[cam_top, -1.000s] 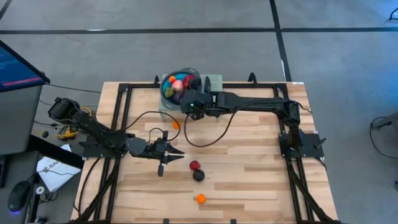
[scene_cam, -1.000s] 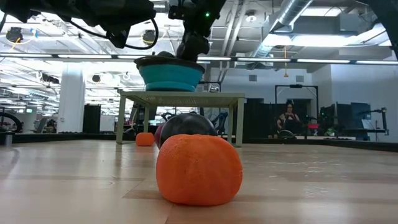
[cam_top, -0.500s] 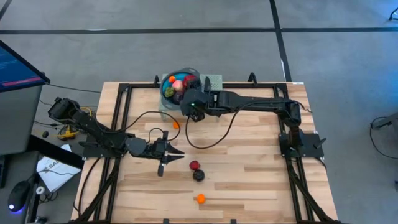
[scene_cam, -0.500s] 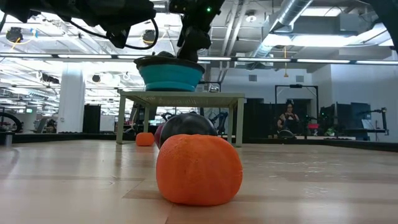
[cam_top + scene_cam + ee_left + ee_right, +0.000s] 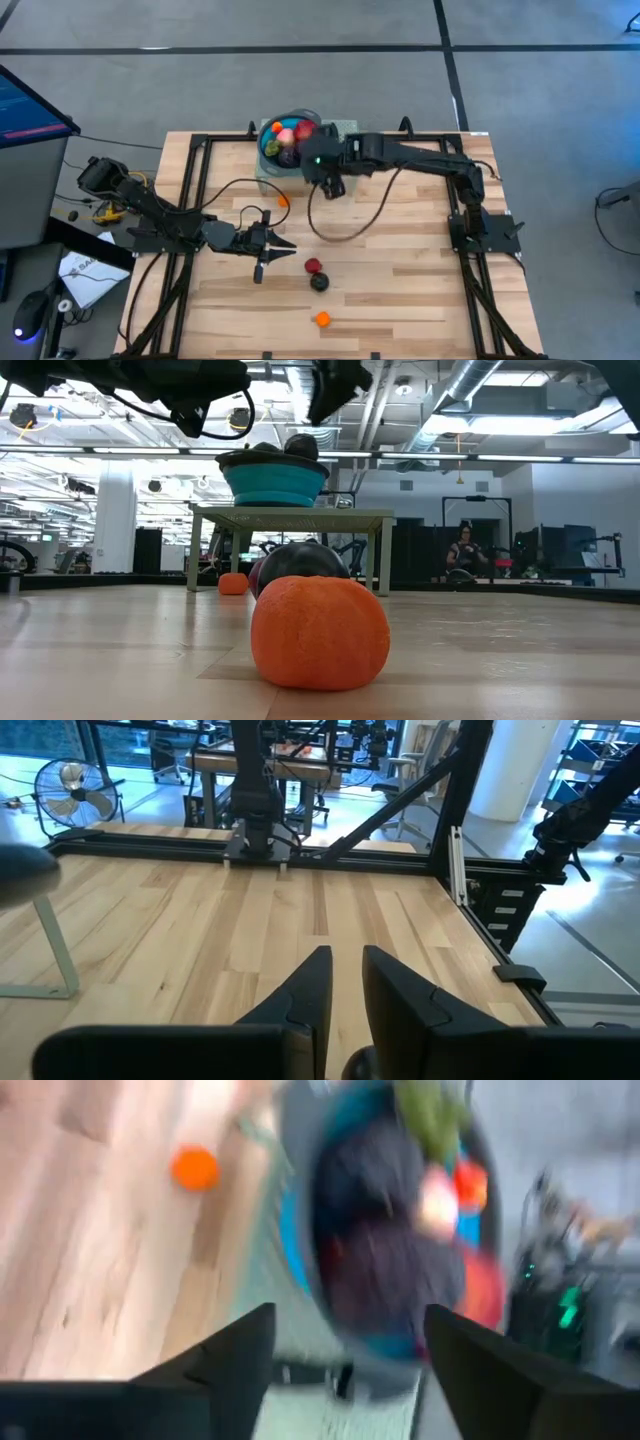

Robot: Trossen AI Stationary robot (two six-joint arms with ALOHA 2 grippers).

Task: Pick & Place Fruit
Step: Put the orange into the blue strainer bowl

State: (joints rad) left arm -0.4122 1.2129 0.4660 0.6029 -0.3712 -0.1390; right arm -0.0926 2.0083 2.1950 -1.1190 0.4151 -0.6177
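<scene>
Fruit (image 5: 288,140) sits piled in the blue bowl (image 5: 271,147) on its small stand, with four strays on the surface: red (image 5: 313,266), dark (image 5: 319,283), and two orange (image 5: 321,320) (image 5: 283,201). Our right gripper (image 5: 345,1365) hovers beside the bowl, fingers apart and empty; left gripper (image 5: 342,1005) hangs still above the surface, fingers together. We'd say centre over one stray, descend straight, then close gently so it can't roll.

pale planked wood table (image 5: 400,260), matt; orange fruit (image 5: 319,632) rough, pitted skin.
</scene>
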